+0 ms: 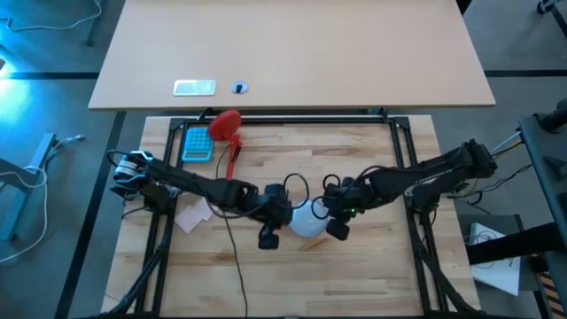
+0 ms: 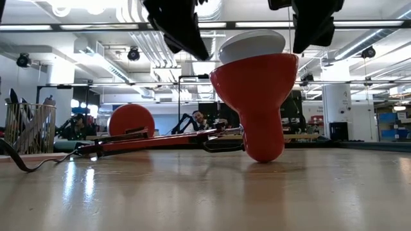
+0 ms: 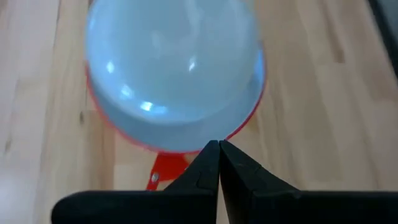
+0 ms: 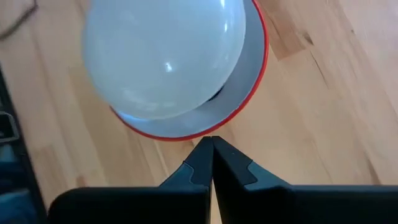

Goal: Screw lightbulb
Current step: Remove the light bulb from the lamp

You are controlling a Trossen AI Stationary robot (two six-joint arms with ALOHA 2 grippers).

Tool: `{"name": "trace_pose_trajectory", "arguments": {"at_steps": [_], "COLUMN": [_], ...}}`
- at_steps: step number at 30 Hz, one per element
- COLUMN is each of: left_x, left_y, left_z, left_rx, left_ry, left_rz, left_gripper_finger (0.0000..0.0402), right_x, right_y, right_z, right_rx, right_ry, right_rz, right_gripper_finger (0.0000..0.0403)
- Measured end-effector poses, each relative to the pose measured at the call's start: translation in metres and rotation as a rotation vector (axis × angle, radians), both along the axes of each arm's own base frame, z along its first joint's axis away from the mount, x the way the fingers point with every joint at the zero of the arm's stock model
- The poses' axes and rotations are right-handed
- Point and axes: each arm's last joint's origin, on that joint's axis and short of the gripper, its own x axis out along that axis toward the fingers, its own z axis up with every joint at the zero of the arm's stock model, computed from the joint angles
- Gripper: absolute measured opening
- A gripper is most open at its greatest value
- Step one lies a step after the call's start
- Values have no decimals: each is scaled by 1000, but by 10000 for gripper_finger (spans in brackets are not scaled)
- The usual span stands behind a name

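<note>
The lightbulb (image 4: 163,57) is seated dome-up in the mouth of the upright red lamp shade (image 2: 257,96) at mid-table, with the left gripper (image 3: 218,149) and right gripper (image 4: 212,144) hovering just beside the shade's rim on either side, both clenched shut on nothing. To screw well, one gripper should probably be opened around the dome and turned about the shade's axis while the shade is steadied by the other. The screw base and socket are hidden inside the shade, so thread engagement cannot be judged.
</note>
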Motion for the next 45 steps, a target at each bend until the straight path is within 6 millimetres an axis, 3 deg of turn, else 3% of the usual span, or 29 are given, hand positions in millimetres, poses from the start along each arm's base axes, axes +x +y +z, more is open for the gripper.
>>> {"name": "trace_pose_trajectory", "arguments": {"at_steps": [4,12,21,31,45], "left_x": [-1,10,16,17,13], "left_y": [13,33,32,27,7], "left_z": [-3,1,-11,-12,-10], "left_rx": [6,58,99,65,62], "left_ry": [42,-65,-34,-33,-33], "left_rz": [45,61,11,12,-54], "left_gripper_finger": [1,1,1,1,1], "right_x": [-2,-1,5,14,16], "right_y": [6,18,17,22,2], "right_z": [4,3,-2,-13,-17], "right_rx": [32,59,46,54,-8], "right_ry": [-23,-67,-79,-53,-5], "right_rz": [-13,20,22,65,72], "right_gripper_finger": [0,0,0,0,0]}}
